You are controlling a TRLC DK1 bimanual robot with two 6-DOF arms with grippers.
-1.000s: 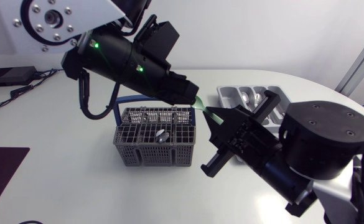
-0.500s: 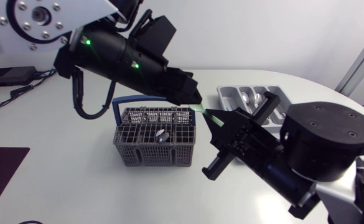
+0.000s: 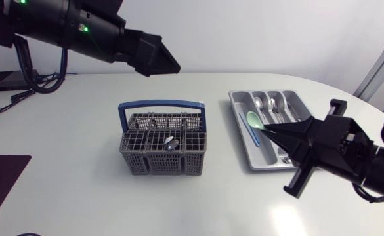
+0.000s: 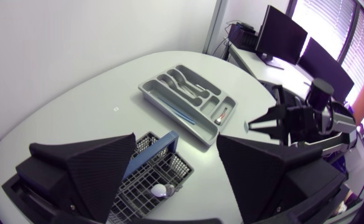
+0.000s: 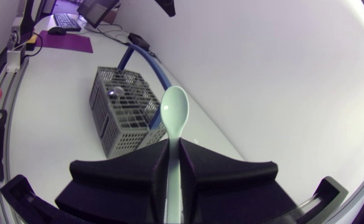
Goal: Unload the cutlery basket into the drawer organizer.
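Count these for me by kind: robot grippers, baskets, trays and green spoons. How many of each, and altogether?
Grippers: 2, left gripper and right gripper
Basket: 1
Tray: 1
Green spoon: 1, in the right gripper
Total: 5

Grey basket (image 3: 162, 164) upright; pale-green spoon (image 3: 253, 120) above grey organizer (image 3: 233, 97).
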